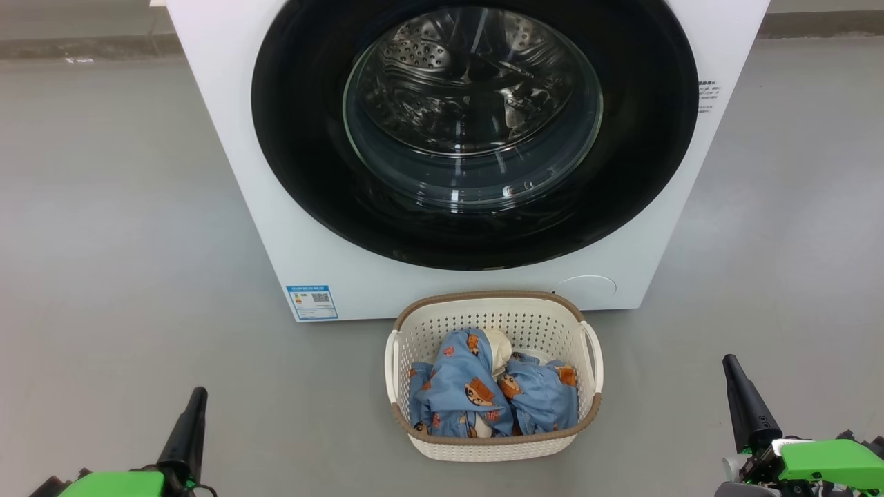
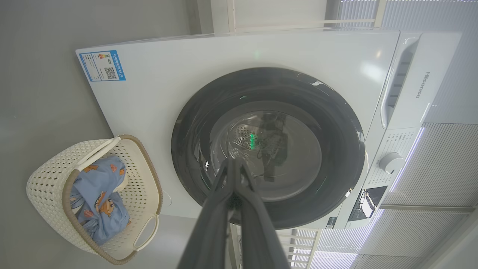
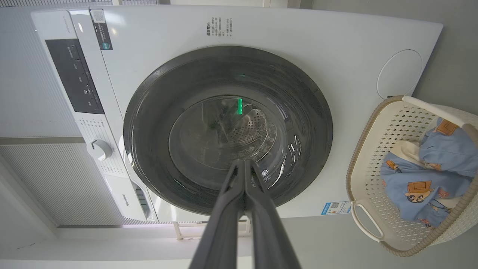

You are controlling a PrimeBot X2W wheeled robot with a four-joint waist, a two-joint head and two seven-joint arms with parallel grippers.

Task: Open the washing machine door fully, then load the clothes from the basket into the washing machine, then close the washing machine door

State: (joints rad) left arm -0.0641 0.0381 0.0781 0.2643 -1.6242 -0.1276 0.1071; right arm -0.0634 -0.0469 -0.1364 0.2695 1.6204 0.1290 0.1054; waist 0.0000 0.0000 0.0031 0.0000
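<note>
basket (image 1: pixel 494 449) sits long axis left-right, parallel to washing machine (image 1: pixel 366 290) front.

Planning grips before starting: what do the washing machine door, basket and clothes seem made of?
The washing machine door: glossy black ring, likely plastic, around a clear bulging glass-like window; both show sharp reflections. The basket: matte cream plastic, judging by its moulded perforations; the brown rim looks woven, possibly moulded. The clothes: soft light blue printed fabric, creased and slumped.
</note>
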